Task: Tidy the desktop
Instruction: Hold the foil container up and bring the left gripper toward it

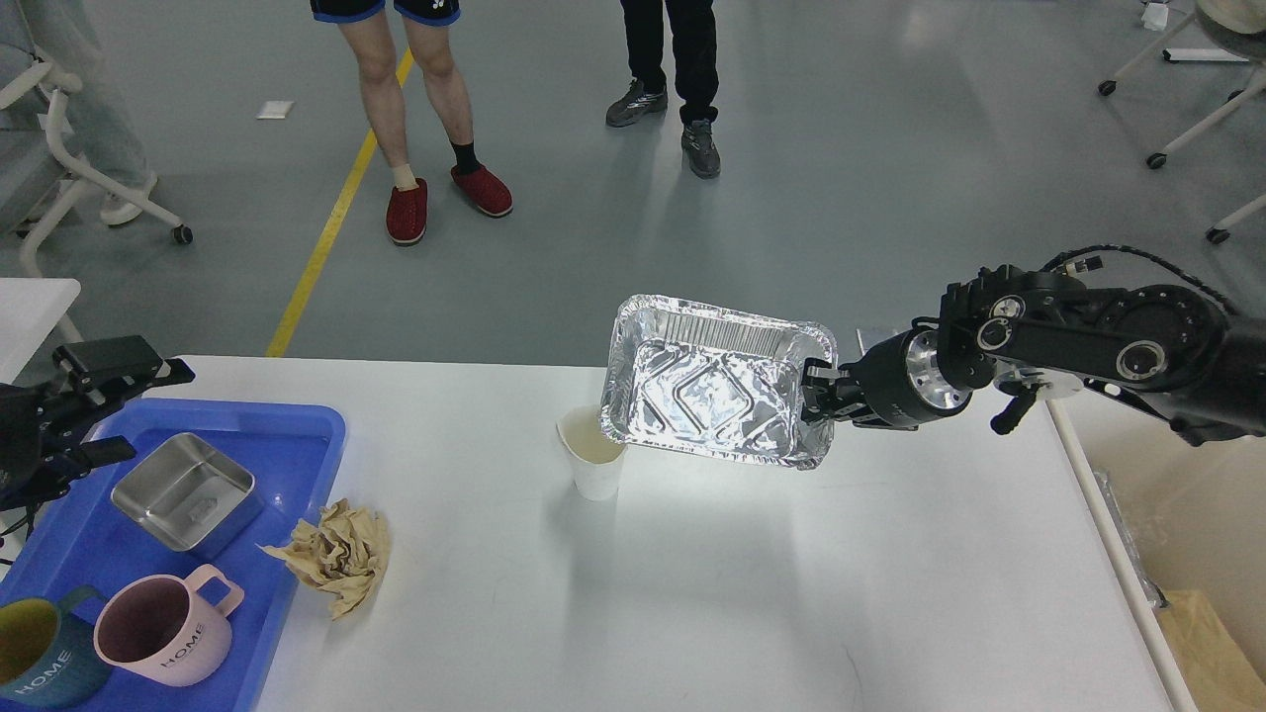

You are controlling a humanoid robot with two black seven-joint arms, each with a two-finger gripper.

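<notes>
The white desktop (712, 593) fills the lower view. My right gripper (816, 396) is shut on the right rim of a foil tray (712, 391) and holds it tilted above the desktop, just above a white paper cup (591, 460). A crumpled brown paper (336, 554) lies on the desktop beside the blue tray (59, 554). My left gripper (119, 400) is open and empty at the far left, above the blue tray's back edge.
The blue tray holds a steel box (183, 494), a pink mug (163, 643) and a dark teal mug (35, 663). Two people (435, 109) stand on the floor beyond the desktop. A cardboard box (1207, 643) sits at the lower right.
</notes>
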